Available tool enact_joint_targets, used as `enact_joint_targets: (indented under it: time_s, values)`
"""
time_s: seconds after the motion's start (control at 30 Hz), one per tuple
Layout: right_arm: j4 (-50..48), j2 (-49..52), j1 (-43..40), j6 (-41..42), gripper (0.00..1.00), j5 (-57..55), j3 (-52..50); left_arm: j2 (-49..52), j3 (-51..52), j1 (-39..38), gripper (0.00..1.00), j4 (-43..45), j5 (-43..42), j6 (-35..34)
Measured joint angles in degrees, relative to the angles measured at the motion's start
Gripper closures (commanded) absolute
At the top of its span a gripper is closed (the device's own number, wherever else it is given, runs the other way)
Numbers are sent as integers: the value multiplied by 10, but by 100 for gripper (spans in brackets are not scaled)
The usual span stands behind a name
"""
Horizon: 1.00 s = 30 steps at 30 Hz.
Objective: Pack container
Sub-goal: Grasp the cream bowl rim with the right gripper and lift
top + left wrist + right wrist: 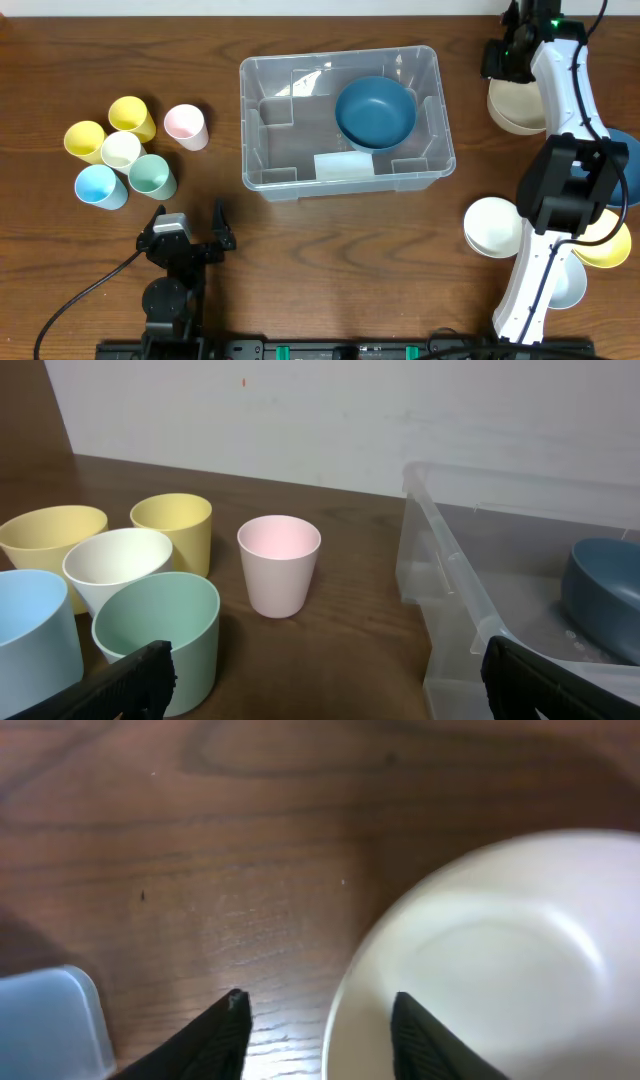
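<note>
**Plastic container (pixel 290 140) centred on the worktop (pixel 330 260)**

Blue bowl (pixel 375 110) sits inside. The container looks light, slick, thin-walled: grip the rim. Left hand (pixel 190 215) spread wide; right hand (pixel 318 1003) half-spread astride the rim of the cream bowl (pixel 500 950), not pinching.

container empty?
No. One dark blue bowl sits upright inside the container, toward its far right.

Bright, even room light, soft shadows beside the cups (pixel 120 150), faint glare on the container (pixel 246 130), close-up bowl (pixel 500 960) blurred.
</note>
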<state>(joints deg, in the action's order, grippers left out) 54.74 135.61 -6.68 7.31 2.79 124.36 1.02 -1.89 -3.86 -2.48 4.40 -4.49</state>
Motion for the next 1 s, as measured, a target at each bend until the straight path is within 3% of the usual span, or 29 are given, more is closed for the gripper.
enact_joint_targets:
  time_s: [0.2,0.47,0.7,0.83,1.0]
  values:
    - [7,0,-1,71,59,-13,-5,0,0,0,2,0,0,0]
    - [-15,0,-1,102,64,-17,-44,0,0,0,2,0,0,0]
    - [-56,0,-1,115,78,-17,-101,0,0,0,2,0,0,0]
    - [-69,0,-1,115,99,-24,-115,0,0,0,2,0,0,0]
    - [-70,-6,-1,112,99,-55,-107,0,0,0,2,0,0,0]
